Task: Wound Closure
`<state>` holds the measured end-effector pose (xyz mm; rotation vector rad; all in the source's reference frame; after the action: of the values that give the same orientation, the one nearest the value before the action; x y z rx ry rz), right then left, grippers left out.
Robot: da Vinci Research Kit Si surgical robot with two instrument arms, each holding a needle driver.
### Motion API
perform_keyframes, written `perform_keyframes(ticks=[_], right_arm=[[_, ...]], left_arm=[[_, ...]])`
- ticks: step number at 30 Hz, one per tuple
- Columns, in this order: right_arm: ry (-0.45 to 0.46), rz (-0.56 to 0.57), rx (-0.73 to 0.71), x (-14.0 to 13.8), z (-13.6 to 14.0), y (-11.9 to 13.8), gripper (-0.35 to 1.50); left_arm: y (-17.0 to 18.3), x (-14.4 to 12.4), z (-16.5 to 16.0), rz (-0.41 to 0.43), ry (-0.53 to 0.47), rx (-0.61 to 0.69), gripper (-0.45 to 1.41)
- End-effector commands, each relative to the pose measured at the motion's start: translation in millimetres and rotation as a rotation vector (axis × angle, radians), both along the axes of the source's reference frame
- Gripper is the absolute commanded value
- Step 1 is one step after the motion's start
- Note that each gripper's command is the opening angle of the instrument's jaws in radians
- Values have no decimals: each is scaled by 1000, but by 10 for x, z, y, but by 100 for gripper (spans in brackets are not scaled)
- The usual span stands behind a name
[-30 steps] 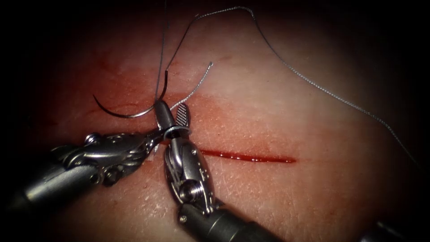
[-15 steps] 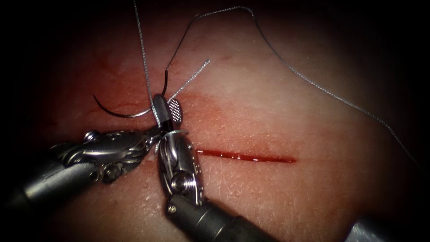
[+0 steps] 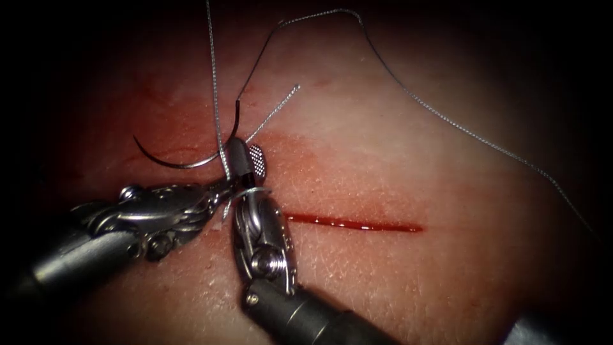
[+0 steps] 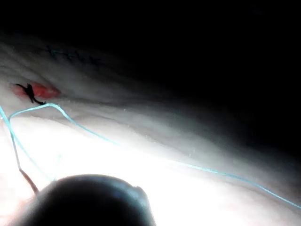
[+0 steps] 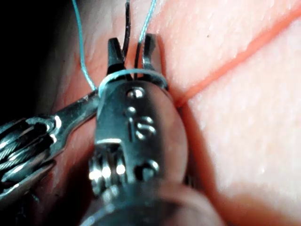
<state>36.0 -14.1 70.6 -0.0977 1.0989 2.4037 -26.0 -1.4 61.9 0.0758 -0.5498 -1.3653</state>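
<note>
Endoscope view first: the right tool (image 3: 248, 160) comes up from below with its jaws spread apart, gripping nothing. A loop of thread (image 3: 214, 89) sits around it just below the jaws. The left tool (image 3: 220, 187) looks clenched on that thread right next to it, and the strand runs straight up from there and out of the picture.

The needle (image 3: 172, 164) is in neither tool. It lies loose on the tissue (image 3: 396, 140) off the left end of the cut (image 3: 357, 224), over the red fluid (image 3: 172, 121), and as far as I can see it isn't stuck in anything. Its curve passes right behind the right tool's jaws. The short free end of the thread (image 3: 274, 112) slants away up-right from those same jaws.

Here's what would worry me:

- **Wrong grab:** In the right wrist view a dark line, which I take for the needle, and a pale strand both sit in the gap between the spread jaws. If they close there, they could pinch the needle along with the strand, or instead of it, and drag it across the tissue.
- **Losing the loop:** It rides close to the jaws, so a small tilt or some slack from the left tool could let it slide off the tips.
- **Collision:** The two tools are practically touching, so they could bump each other.
- **Short tail:** A hard tug on the long strand could pull that free end out of reach.
</note>
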Motion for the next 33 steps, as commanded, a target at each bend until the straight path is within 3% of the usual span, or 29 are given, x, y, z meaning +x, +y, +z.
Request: perform_keyframes(ticks=[1,2,4,11,13,14,30,33], right_arm=[[5,4,-6,4,-2,15,9],[5,4,-6,4,-1,17,9],[5,4,-6,3,3,23,-8],[8,1,-3,1,5,35,-10],[8,1,-3,1,6,37,-3],[25,3,3,1,5,36,-35],[46,-38,12,0,-19,8,-35],[98,-97,30,-1,-13,17,7]], left_arm=[[11,-5,-6,-2,-4,-8,-45],[11,-5,-6,-2,-4,-8,-45],[11,-5,-6,-3,-4,-8,-45],[10,-5,-5,-4,-4,-9,-45],[10,-5,-5,-3,-2,-7,-45],[10,-4,-4,-3,-2,-7,-45],[11,-1,-3,-6,0,-7,-45],[11,-1,-3,-8,0,-7,-45]])
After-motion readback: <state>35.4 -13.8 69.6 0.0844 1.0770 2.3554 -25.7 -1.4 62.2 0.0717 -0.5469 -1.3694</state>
